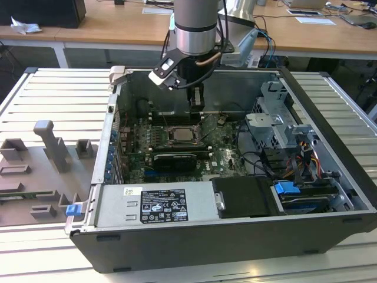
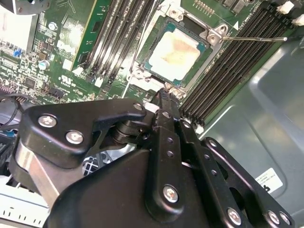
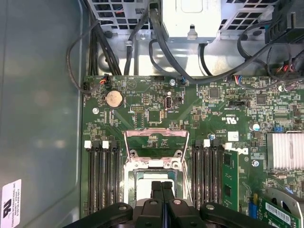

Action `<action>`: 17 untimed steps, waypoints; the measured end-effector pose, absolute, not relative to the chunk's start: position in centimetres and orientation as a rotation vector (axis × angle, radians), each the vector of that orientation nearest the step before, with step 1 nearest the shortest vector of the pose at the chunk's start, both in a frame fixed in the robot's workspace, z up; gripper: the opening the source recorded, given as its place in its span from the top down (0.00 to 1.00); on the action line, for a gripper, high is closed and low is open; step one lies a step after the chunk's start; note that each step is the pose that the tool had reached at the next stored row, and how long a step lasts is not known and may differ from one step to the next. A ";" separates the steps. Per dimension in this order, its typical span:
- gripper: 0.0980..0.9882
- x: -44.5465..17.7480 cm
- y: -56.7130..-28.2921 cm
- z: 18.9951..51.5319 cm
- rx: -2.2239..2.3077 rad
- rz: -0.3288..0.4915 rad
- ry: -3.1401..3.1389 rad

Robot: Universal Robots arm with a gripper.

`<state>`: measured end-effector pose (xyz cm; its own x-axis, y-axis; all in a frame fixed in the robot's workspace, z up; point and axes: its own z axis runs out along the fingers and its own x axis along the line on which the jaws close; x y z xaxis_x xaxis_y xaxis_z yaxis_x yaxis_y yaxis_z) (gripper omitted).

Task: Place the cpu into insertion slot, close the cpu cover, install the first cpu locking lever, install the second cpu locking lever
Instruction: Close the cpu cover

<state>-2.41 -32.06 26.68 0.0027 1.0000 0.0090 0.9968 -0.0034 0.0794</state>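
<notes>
Your tool (image 3: pixel 162 186) is closed on nothing — it hovers just above the chip (image 2: pixel 178 52), which lies seated in the socket (image 3: pixel 129 176). The cover (image 3: pixel 156 135) stands open, just beyond the tool's tip.

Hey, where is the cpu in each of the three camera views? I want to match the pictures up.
Exterior view: the cpu lies in the socket in the middle of the green board, just nearer the camera than the gripper.
Second wrist view: the cpu is the pale square just beyond the gripper.
First wrist view: the cpu is partly hidden behind the gripper.
Shared landmark: the gripper, close to the cpu in all three.
</notes>
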 end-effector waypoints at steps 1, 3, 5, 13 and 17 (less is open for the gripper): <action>0.99 -2.4 -32.1 26.8 2.188 0.097 2.182; 0.99 -2.4 -32.1 27.1 2.188 0.097 2.182; 0.99 -2.4 -32.1 27.5 2.188 0.097 2.182; 0.99 -0.6 -32.1 28.3 2.192 0.090 2.185; 0.99 0.8 -32.1 28.0 2.194 0.084 2.188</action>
